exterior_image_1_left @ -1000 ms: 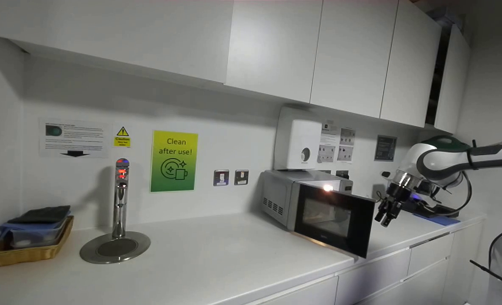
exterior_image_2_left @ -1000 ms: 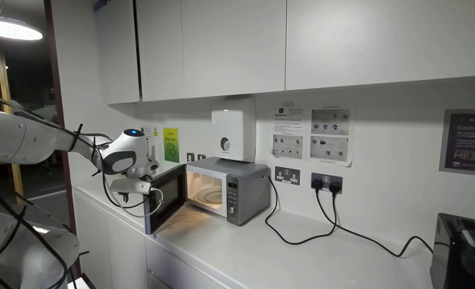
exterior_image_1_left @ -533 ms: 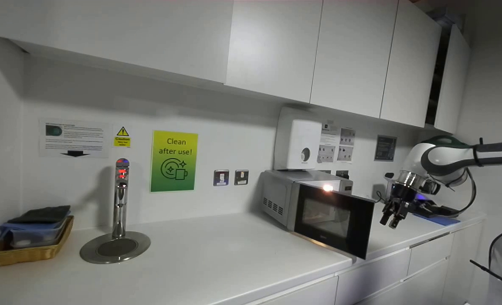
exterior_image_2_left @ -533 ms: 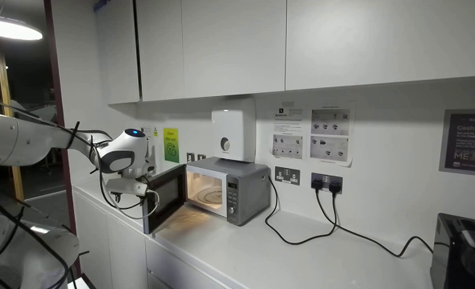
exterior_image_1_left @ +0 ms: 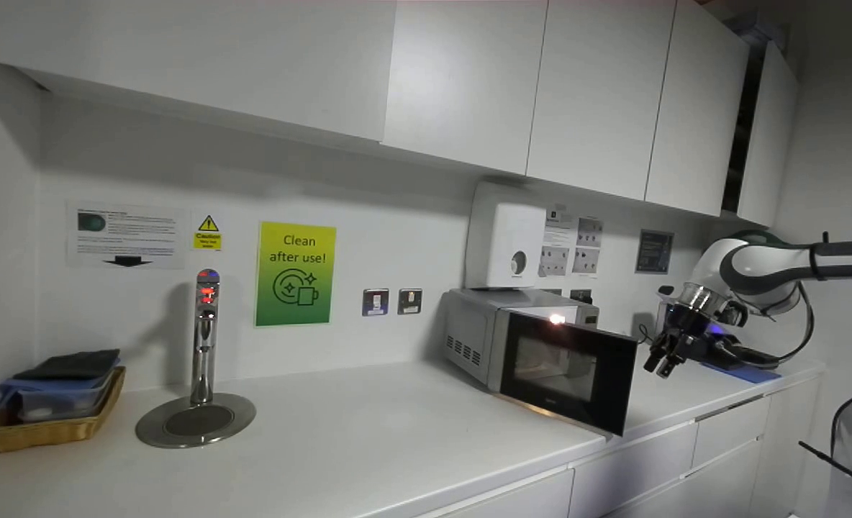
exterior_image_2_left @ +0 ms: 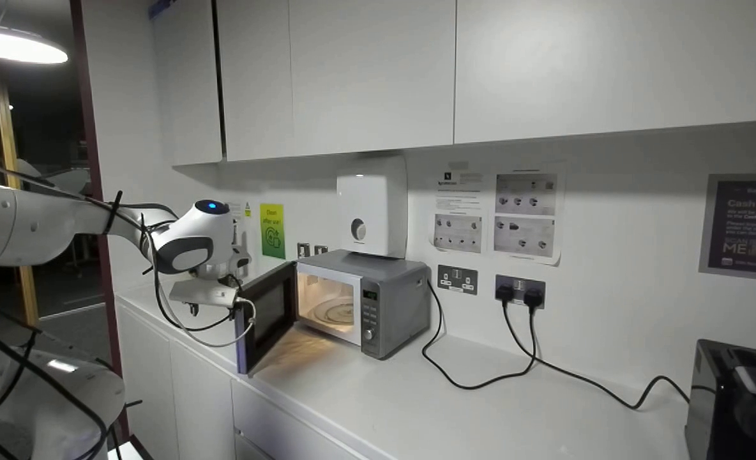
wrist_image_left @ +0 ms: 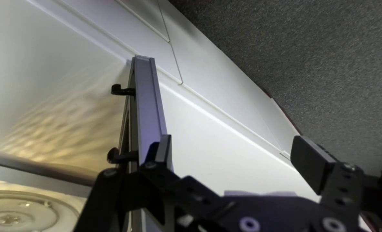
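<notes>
My gripper (wrist_image_left: pixel 236 153) stands open, its fingers wide apart with nothing between them. In the wrist view its left fingertip (wrist_image_left: pixel 164 149) overlaps the outer edge of the microwave door (wrist_image_left: pixel 149 96); whether they touch I cannot tell. The right finger is over the counter's front edge. A grey microwave (exterior_image_2_left: pixel 391 300) sits on the counter with its door (exterior_image_1_left: pixel 570 374) swung wide and its inside lit. A glass turntable (exterior_image_2_left: pixel 334 311) lies inside. In an exterior view the gripper (exterior_image_1_left: pixel 658 368) appears just beyond the door's free edge. Elsewhere the arm partly hides it, beside the door (exterior_image_2_left: pixel 269 313).
The white counter (exterior_image_1_left: pixel 368 432) carries a tap (exterior_image_1_left: pixel 205 345) and a wicker basket (exterior_image_1_left: pixel 52 424). A black coffee machine (exterior_image_2_left: pixel 742 402) stands at the near end, its cables crossing the counter. Wall cabinets (exterior_image_2_left: pixel 371 76) hang above, with a paper dispenser (exterior_image_2_left: pixel 373 207) over the microwave.
The arm has drawn back a little from its place a second ago, then risen slightly. The door's free edge has shifted slightly toward the microwave body. The gripper stays open.
</notes>
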Controlling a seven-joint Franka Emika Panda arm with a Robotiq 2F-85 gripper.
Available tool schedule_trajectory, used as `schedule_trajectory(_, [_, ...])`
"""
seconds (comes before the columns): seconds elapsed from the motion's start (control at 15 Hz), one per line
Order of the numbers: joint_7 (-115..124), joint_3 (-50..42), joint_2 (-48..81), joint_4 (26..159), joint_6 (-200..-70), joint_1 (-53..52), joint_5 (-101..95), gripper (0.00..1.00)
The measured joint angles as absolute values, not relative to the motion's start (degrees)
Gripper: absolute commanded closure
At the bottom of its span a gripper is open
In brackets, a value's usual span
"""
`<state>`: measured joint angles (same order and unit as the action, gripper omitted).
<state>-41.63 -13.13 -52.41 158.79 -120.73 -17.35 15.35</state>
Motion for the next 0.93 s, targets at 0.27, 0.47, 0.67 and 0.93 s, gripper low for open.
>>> schedule_trajectory(0.27, [-41.6,-14.3,-53.1,158.8,-128.8,-15.4,16.7,0.0])
schedule_trajectory(0.47, [-42.0,-16.6,-53.8,158.8,-131.1,-15.3,16.8,0.0])
schedule_trajectory(0.67, [-43.8,-18.9,-54.3,158.8,-131.1,-15.7,17.1,0.0])
schedule_trajectory(0.93, [-46.8,-20.7,-54.3,158.9,-131.0,-16.7,18.3,0.0])
